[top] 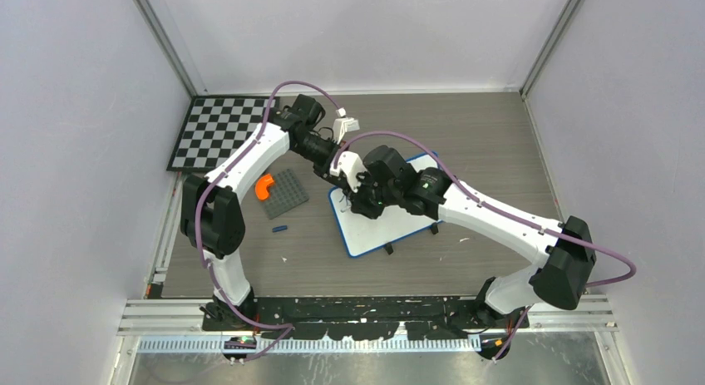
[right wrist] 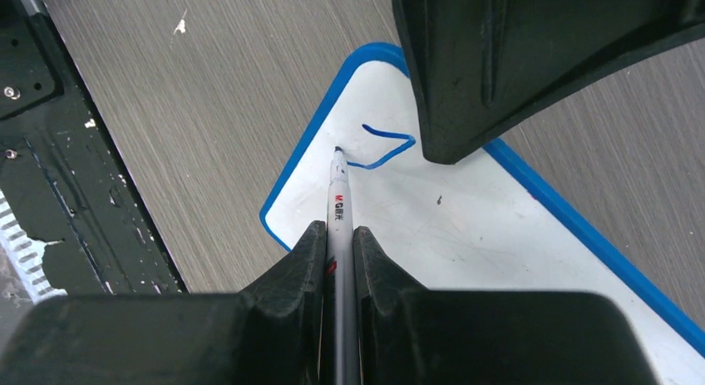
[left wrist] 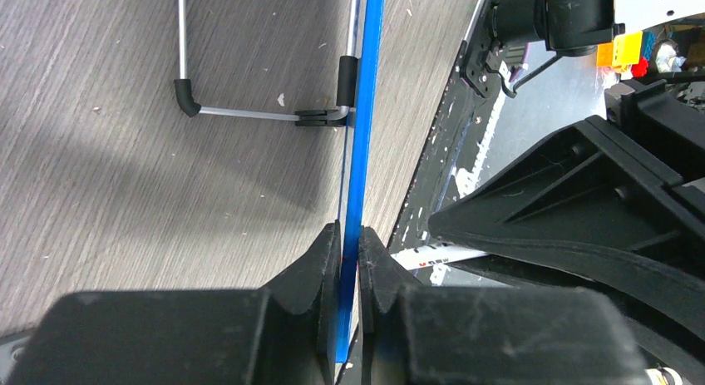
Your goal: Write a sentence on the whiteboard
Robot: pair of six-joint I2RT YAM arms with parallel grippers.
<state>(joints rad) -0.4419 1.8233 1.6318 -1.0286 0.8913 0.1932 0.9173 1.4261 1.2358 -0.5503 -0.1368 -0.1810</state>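
The whiteboard (top: 391, 224) stands tilted on its wire foot with its blue frame (left wrist: 367, 86) seen edge-on in the left wrist view. My left gripper (left wrist: 350, 235) is shut on that frame at the board's far left corner (top: 339, 182). My right gripper (right wrist: 338, 231) is shut on a grey marker (right wrist: 338, 204), whose tip (right wrist: 337, 150) touches the white surface (right wrist: 441, 235) near the corner. Of the sentence, one angular blue stroke (right wrist: 389, 147) shows beside the tip. In the top view the right gripper (top: 366, 204) hangs over the board's left part and hides the writing.
A black-and-white checkerboard (top: 218, 131) lies at the far left. A grey studded plate (top: 287, 194) with an orange piece (top: 263, 186) sits left of the board, a small blue bit (top: 279, 229) in front of it. The board's wire foot (left wrist: 241, 113) rests on the table.
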